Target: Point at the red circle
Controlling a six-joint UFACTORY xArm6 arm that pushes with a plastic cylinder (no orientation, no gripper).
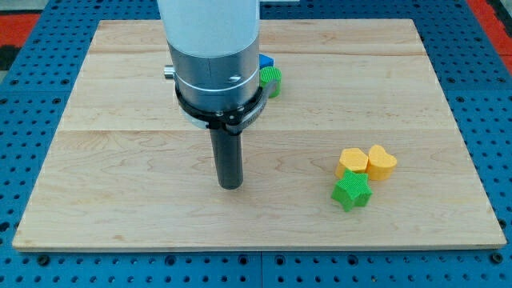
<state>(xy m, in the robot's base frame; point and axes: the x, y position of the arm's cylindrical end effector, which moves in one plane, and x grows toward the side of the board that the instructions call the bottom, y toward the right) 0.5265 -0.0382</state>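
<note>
My rod [230, 157] is dark charcoal grey right down to my tip [230, 186]. Above it sits a black collar [221, 114], then a brushed silver band [214, 70], then my white arm [210, 24]. The board [120, 120] is pale blond wood with faint grain running across it. Around it the table [24, 96] is bright blue, dotted with a regular grid of dark holes, and a patch of red [24, 20] shows at the view's top left. The star [351, 192] is vivid green with ribbed sides. The hexagon [352, 162] is orange-yellow. The heart [382, 162] is lighter yellow. Beside my arm, a green block [272, 78] shows fine ribbing, and a blue block [266, 61] peeks out above it.
</note>
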